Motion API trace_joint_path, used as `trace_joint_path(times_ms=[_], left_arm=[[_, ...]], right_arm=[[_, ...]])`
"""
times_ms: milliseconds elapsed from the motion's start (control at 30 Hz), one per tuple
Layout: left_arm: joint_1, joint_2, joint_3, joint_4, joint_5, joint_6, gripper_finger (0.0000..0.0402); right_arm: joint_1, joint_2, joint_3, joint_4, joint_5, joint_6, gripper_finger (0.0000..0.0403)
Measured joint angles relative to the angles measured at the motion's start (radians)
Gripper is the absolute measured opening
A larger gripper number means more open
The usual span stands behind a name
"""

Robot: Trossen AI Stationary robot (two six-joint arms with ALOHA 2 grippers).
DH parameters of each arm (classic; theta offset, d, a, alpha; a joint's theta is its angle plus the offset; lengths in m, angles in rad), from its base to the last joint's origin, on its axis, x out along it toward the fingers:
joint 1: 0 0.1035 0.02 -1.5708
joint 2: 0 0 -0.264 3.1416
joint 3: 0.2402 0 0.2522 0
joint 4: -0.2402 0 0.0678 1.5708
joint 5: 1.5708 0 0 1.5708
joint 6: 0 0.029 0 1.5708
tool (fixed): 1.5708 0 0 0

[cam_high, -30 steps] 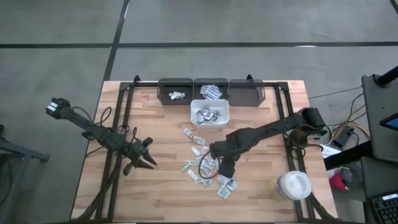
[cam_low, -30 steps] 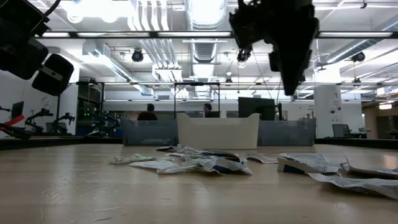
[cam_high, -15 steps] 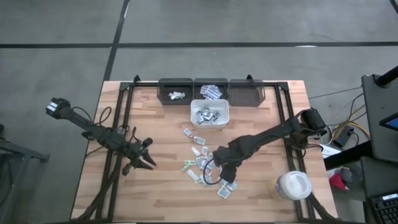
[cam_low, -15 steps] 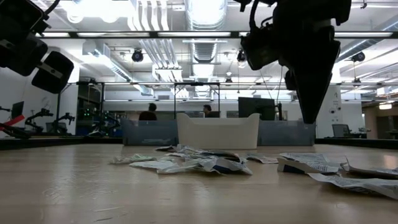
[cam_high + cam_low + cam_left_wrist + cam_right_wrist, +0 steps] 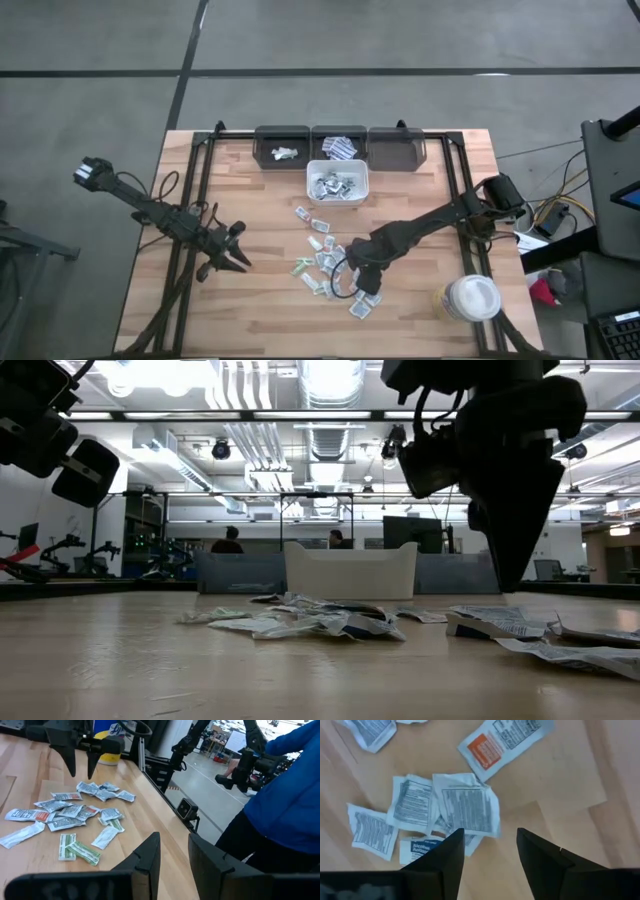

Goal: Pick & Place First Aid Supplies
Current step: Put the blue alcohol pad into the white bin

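Right gripper [image 5: 368,291] hangs fingers spread, pointing straight down over the right side of the scattered sachets [image 5: 322,258], which lie mostly to its left. A crumpled white sachet [image 5: 467,805] sits directly beneath the gap, so it looks like a plain drop. Left gripper [image 5: 238,258] waits well off to the side, jaws partly apart, empty.

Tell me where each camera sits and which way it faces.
High: overhead, straight down on the table; both arms show.
Low: at tabletop height, looking across to the white bin; right gripper hangs in from above.
Left wrist: past the left gripper toward the sachets.
Right wrist: down between the open right gripper's fingers at sachets.
Shared: the high and left wrist views both show the sachet pile.
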Motion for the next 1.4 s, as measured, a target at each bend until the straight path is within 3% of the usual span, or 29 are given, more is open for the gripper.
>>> trace_joint_path(times_ms=[433,733,1400], left_arm=[[0.0,0.0,0.0,0.011,-0.012,0.0,0.0094],[0.0,0.0,0.0,0.013,-0.057,-0.002,0.0094],[0.0,0.0,0.0,0.026,-0.063,-0.001,0.0094]], right_arm=[[0.005,0.002,-0.063,0.088,0.001,0.016,0.0173],[0.011,0.081,-0.042,0.108,0.049,0.033,0.0166],[0.009,0.064,-0.011,0.033,0.086,-0.001,0.0022]])
